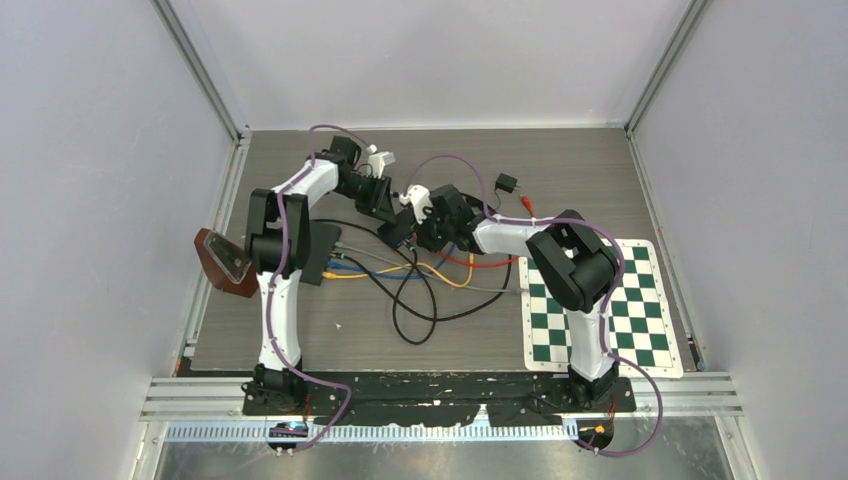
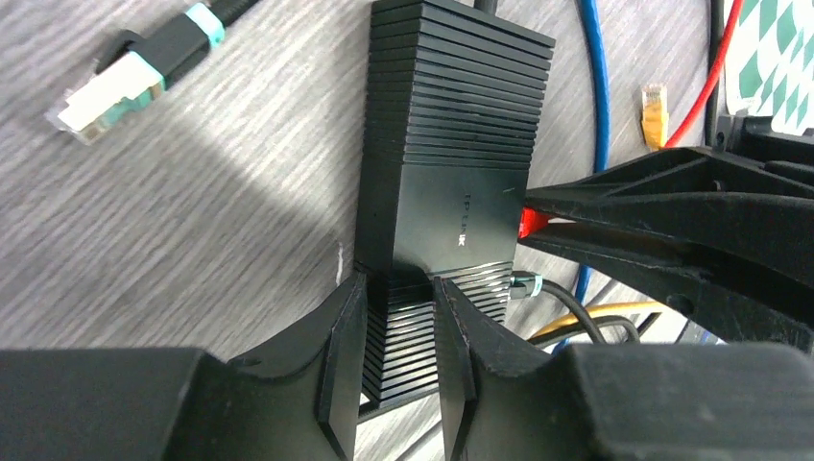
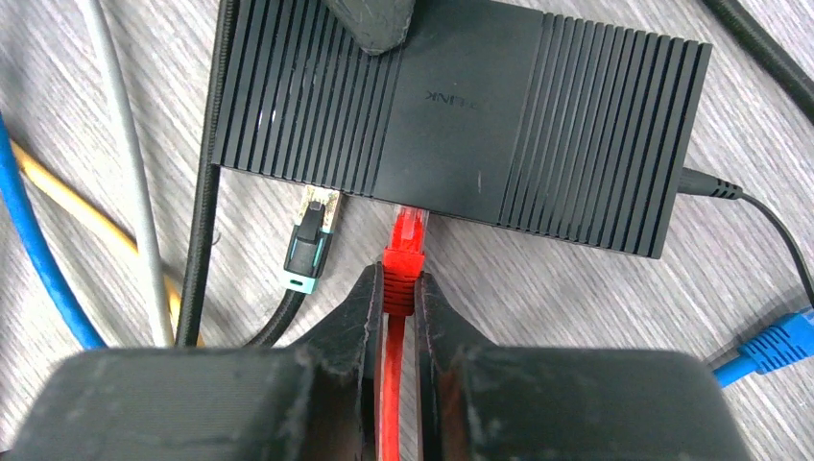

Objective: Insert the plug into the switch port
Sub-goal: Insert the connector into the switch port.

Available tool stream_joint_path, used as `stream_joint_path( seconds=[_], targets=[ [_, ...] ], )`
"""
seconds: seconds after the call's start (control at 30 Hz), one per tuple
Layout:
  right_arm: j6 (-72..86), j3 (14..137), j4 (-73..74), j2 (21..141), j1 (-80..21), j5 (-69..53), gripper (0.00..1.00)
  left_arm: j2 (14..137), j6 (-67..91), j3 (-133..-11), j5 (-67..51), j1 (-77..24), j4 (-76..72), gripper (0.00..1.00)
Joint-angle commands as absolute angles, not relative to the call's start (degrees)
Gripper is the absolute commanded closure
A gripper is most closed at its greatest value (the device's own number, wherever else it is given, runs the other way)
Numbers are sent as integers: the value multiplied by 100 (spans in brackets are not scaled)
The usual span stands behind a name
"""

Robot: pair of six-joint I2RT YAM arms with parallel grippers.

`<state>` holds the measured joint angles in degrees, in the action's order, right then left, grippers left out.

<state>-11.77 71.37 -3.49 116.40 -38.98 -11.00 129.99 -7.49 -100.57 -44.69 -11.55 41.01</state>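
While the switch (image 3: 461,106) lies flat on the desk (image 2: 192,211), our right claw (image 3: 398,279) is clamped on the red plug (image 3: 408,235). The plug's tip meets the switch's port face, just beside a teal-collared plug (image 3: 309,245) sitting in the neighbouring port. How deep the red one sits we cannot tell. Our left claw (image 2: 398,288) stands narrow at the switch's back edge, one finger on the ribbed top, the other against the side. Whether it truly pinches we cannot tell.
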Motion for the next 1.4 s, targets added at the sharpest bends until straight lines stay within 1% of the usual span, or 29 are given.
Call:
stream_joint_path(
  seconds=[0.0, 0.1, 0.17, 0.23, 0.5, 0.63, 0.83, 0.97, 1.07, 1.37],
  targets=[
    [-1333, 6863, -1368, 11539, -4028, -1586, 95, 12796, -782, -9960, -6299, -1736, 5110, 69],
    [-1445, 6520, -1741, 11405, -4092, -1596, 95, 12667, -954, -9831, -6400, -1740, 5251, 69],
    [-1574, 6320, -1935, 11312, -4140, -1604, 95, 12541, -1074, -9742, -6182, -1740, 5343, 69],
    [-1706, 6237, -1991, 11261, -4197, -1584, 95, 12456, -1062, -9738, -5818, -1728, 5377, 65],
    [-1815, 6522, -1515, 11449, -4236, -1263, 95, 12429, 213, -9668, -4436, -1586, 4390, 61],
    [-1833, 6514, -1517, 11486, -4234, -1299, 95, 12449, 491, -9489, -4356, -1582, 4019, 61],
    [-1857, 6477, -1570, 11483, -4244, -1379, 95, 12360, 106, -9386, -4644, -1804, 4010, 64],
    [-1862, 6418, -1666, 11451, -4260, -1350, 95, 12106, -440, -9228, -4978, -2124, 3970, 65],
    [-1831, 6382, -1739, 11424, -4275, -1303, 95, 11988, -523, -9065, -5287, -2234, 3869, 66],
    [-984, 6850, -1682, 11642, -4301, -390, 95, 12183, -411, -8724, -6117, -2323, 3970, 69]
  ],
)
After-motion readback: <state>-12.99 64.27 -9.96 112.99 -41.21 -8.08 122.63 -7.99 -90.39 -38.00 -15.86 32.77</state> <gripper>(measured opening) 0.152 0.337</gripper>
